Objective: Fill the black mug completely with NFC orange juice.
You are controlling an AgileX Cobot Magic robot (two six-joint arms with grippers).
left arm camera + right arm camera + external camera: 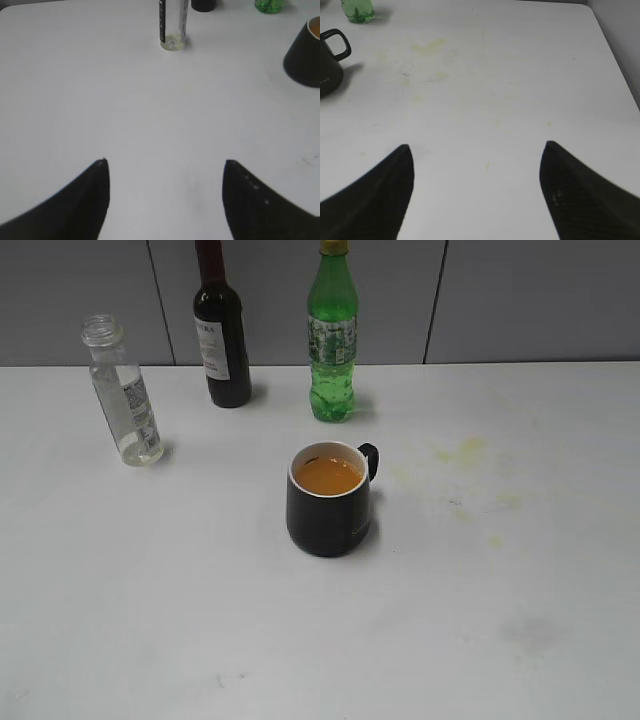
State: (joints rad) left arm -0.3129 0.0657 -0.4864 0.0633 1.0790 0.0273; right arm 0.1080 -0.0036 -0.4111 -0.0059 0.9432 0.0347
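The black mug point(329, 512) stands mid-table, its handle to the back right. Cloudy orange juice point(327, 476) fills it close to the white rim. The mug also shows at the right edge of the left wrist view point(305, 55) and the left edge of the right wrist view point(330, 65). The clear capless bottle point(124, 392) stands empty at the back left; its base shows in the left wrist view point(173, 27). My left gripper point(165, 165) is open and empty over bare table. My right gripper point(476, 147) is open and empty. Neither gripper shows in the exterior view.
A dark wine bottle point(222, 325) and a green soda bottle point(332, 335) stand at the back by the grey wall. Yellowish stains point(465, 452) mark the white table point(200, 620) right of the mug. The table's right edge point(620, 65) shows in the right wrist view.
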